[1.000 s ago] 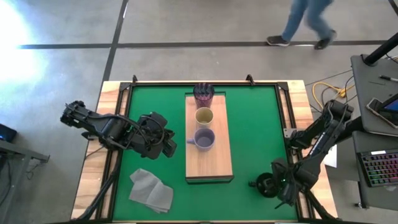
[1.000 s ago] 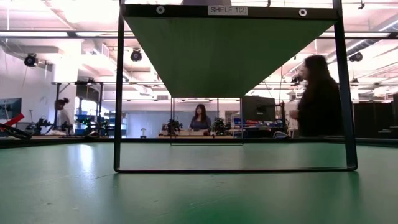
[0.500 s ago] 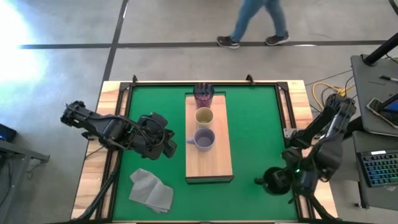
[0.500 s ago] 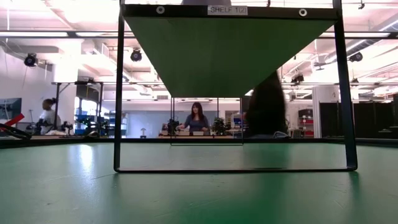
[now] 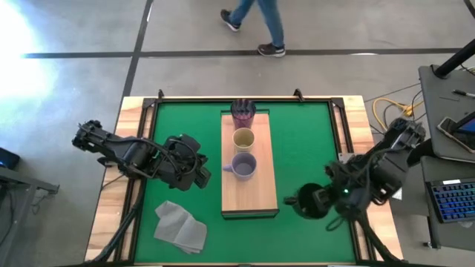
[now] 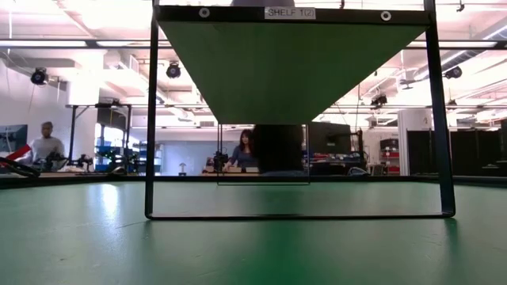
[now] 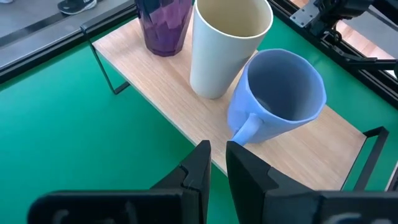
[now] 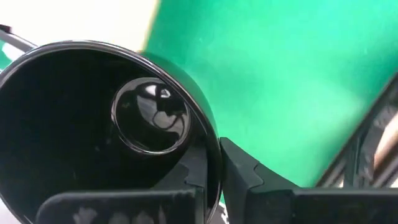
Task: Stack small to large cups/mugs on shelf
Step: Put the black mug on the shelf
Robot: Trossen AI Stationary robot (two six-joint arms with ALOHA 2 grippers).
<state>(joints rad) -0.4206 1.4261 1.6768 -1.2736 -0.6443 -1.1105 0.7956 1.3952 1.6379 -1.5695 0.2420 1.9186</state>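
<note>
The light-wood shelf [image 5: 249, 194] stands on the green mat and carries a row of three: a purple ribbed tumbler [image 5: 243, 113] at the far end, a cream cup [image 5: 243, 139], then a lavender mug [image 5: 244, 166] with its handle toward the left. My right gripper [image 5: 312, 202] is shut on the black mug [image 5: 303, 201] just right of the shelf's near end. My left gripper [image 5: 202, 178] is shut and empty, left of the shelf beside the lavender mug [image 7: 277, 96]. My right gripper holds the black mug by its rim wall [image 8: 213, 155], one finger inside the mug and one finger [image 8: 245, 171] outside. The mug's open mouth faces the wrist camera, its shiny bottom showing inside. The mug is clear of the mat.
A crumpled grey cloth [image 5: 180, 226] lies on the mat near the front left. The shelf stands on a dark metal frame [image 6: 150, 119], open underneath. A person walks on the floor beyond the table's far edge [image 5: 256, 22]. Bare board remains at the shelf's near end.
My right gripper has carried the black mug from the table's near right corner upward and a little farther in, up to the shelf's near right side. The person behind the table has walked leftward.
</note>
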